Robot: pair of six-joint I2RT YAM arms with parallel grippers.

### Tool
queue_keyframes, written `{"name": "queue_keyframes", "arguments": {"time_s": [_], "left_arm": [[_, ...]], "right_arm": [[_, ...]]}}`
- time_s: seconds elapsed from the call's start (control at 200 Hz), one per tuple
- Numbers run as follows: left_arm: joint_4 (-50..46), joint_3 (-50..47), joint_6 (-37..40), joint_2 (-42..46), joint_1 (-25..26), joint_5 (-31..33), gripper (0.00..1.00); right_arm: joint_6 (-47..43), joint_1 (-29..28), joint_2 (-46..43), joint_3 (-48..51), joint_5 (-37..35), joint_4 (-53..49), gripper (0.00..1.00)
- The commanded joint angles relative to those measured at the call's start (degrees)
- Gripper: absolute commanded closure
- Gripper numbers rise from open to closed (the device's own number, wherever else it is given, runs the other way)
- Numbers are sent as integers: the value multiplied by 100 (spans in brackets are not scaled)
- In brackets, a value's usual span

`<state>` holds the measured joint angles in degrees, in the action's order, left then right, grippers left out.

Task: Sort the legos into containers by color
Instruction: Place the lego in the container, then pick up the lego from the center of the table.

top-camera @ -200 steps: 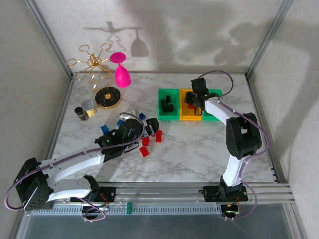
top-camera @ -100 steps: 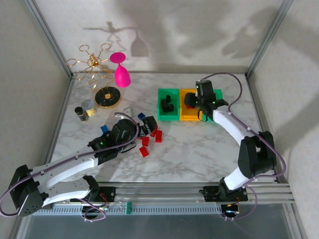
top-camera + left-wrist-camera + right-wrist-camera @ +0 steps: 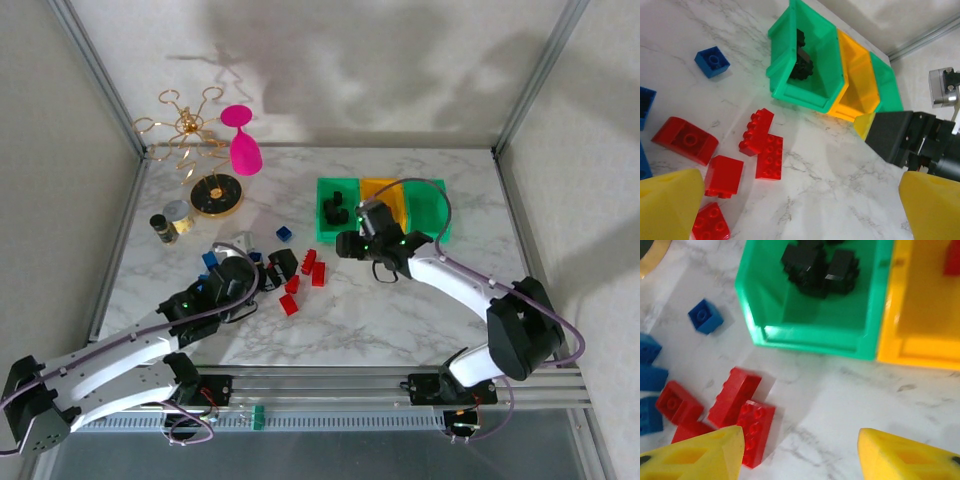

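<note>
Both claws hang released and empty: the right claw (image 3: 800, 450) to the right of the red bricks (image 3: 735, 392) in the middle of the table (image 3: 380, 330), the left claw (image 3: 800, 205) just beside them. Reaching together, they could collide and scatter bricks away from the bins (image 3: 810, 335).

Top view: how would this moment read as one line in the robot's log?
left gripper: open, by loose red legos | right gripper: open, empty, before green bin with black legos | blue legos: unsorted on table

Loose red legos (image 3: 767, 155) beside blue legos (image 3: 712, 61); black legos (image 3: 801, 65) inside green bin (image 3: 795, 97)
</note>
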<state>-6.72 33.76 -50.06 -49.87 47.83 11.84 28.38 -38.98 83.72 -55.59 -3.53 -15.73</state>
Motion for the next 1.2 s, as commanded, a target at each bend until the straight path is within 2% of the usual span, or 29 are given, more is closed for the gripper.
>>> {"name": "queue_keyframes", "arguments": {"time_s": [0.0,0.345,0.621,0.946,1.192], "left_arm": [[-257,-183,-211,180,-39,187,0],[-476,-427,-379,519,-48,358,0],[-476,-563,-461,645,-46,444,0],[-521,-546,-486,654,-46,447,0],[-493,-551,-490,666,-46,430,0]], "right_arm": [[306,-390,185,76,-213,197,36],[616,-1083,1239,-333,-321,336,30],[626,-1415,1979,-861,-880,47,28],[629,-1566,2383,-1051,-1137,-171,37],[668,-1577,2314,-873,-1224,-330,52]]}}
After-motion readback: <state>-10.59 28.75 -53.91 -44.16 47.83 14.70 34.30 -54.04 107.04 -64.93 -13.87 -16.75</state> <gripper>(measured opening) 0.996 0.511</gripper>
